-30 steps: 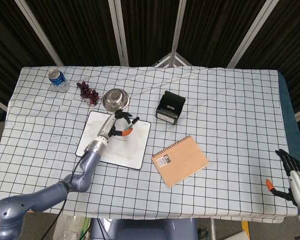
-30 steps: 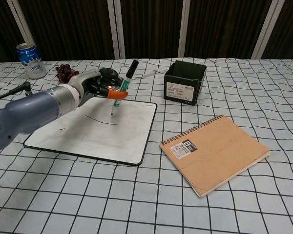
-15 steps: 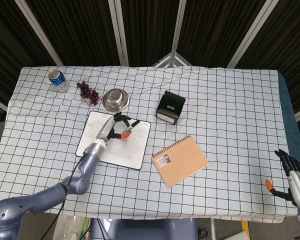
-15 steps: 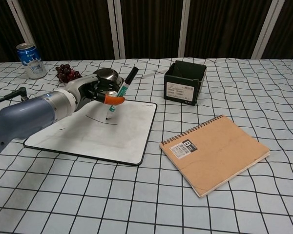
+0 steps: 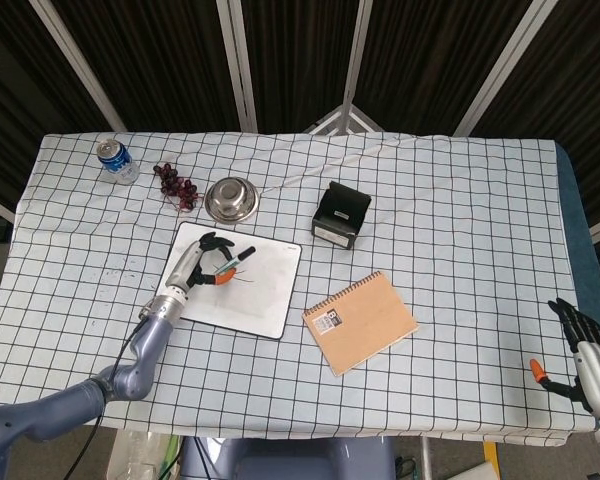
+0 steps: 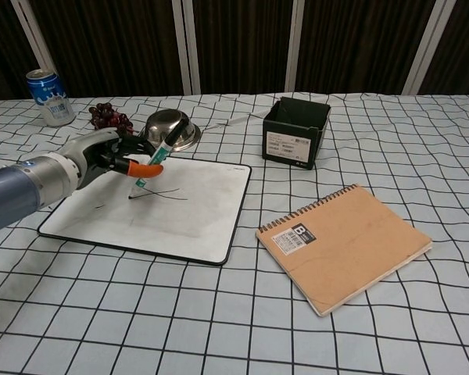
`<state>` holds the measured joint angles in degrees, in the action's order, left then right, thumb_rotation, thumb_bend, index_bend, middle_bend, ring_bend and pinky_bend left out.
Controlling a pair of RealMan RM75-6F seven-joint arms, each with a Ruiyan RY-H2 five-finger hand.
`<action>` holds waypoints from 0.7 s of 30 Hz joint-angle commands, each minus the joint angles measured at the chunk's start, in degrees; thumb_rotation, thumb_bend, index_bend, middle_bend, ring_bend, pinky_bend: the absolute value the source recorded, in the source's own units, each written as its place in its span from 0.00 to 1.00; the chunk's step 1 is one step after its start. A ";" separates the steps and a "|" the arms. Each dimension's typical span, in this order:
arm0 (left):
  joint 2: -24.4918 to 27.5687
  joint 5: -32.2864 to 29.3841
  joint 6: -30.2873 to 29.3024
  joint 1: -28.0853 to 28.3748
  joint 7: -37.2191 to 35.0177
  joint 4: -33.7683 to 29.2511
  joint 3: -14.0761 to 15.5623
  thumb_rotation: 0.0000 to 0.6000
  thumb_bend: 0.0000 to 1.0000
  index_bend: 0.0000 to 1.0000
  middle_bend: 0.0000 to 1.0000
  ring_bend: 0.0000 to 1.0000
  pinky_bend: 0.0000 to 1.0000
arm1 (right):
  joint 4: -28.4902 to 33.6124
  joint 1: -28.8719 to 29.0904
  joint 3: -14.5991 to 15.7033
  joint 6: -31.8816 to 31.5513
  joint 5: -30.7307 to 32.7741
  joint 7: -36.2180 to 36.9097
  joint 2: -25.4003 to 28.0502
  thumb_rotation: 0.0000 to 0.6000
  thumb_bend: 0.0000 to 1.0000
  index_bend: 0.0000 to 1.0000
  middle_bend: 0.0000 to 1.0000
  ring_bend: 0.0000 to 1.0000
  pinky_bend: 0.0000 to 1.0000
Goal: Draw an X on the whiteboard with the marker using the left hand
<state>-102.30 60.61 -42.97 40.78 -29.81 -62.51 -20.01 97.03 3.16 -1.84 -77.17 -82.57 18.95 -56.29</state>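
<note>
A white whiteboard (image 5: 265,292) (image 6: 189,212) lies on the checked cloth, left of centre. Two thin dark strokes cross on it (image 6: 162,193). My left hand (image 5: 202,267) (image 6: 108,156) grips a green-and-black marker (image 6: 156,158) (image 5: 232,263), tilted, its tip on the board at the left end of the strokes. My right hand (image 5: 583,352) shows only in the head view, at the table's near right corner, fingers spread and holding nothing.
Behind the board stand a steel bowl (image 5: 231,197) (image 6: 170,129), grapes (image 5: 177,185) (image 6: 107,116) and a blue can (image 5: 114,160) (image 6: 51,96). A black box (image 5: 340,214) (image 6: 296,131) and a brown spiral notebook (image 5: 361,321) (image 6: 345,244) lie to the right.
My left hand has slid leftward across the board with the marker, leaving a second stroke across the first. The right hand has stayed put.
</note>
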 commanded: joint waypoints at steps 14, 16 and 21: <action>6.80 -0.06 -4.09 -1.02 0.23 -11.43 -4.56 1.00 0.53 0.72 0.26 0.04 0.07 | 0.09 -0.05 0.06 -0.23 -0.29 0.14 -0.03 1.00 0.35 0.00 0.00 0.00 0.00; 6.51 -0.47 -3.54 -0.30 0.79 -11.61 -4.79 1.00 0.53 0.72 0.26 0.04 0.07 | 0.06 -0.02 0.03 -0.16 -0.23 0.29 -0.02 1.00 0.35 0.00 0.00 0.00 0.00; 4.41 -2.45 -1.35 2.01 2.74 -10.61 -4.71 1.00 0.53 0.72 0.26 0.04 0.07 | -0.04 0.07 0.00 0.14 -0.05 0.88 0.09 1.00 0.35 0.00 0.00 0.00 0.00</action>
<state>-97.09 58.83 -44.93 42.05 -27.76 -73.65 -24.75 97.01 3.21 -1.84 -77.08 -82.65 19.76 -56.23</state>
